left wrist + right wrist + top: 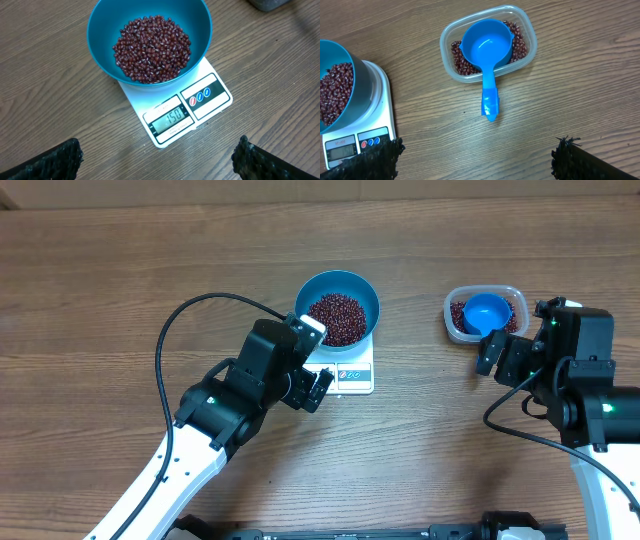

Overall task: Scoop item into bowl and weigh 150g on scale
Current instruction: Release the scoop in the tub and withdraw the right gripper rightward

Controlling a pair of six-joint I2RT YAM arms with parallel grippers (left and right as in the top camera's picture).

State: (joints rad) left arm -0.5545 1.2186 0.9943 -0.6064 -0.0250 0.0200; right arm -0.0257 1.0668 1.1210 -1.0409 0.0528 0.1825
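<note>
Wood-grain table [100, 280] (brown, matte) bears scale [207, 95] and tub [448, 40].

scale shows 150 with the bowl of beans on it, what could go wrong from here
1. The left jaws hang open close to the scale; a nudge to it or the blue bowl could shift the 150 reading or spill red beans.
2. The blue scoop lies in the clear tub, handle jutting over the rim; the right arm might catch it and tip the tub.
</note>
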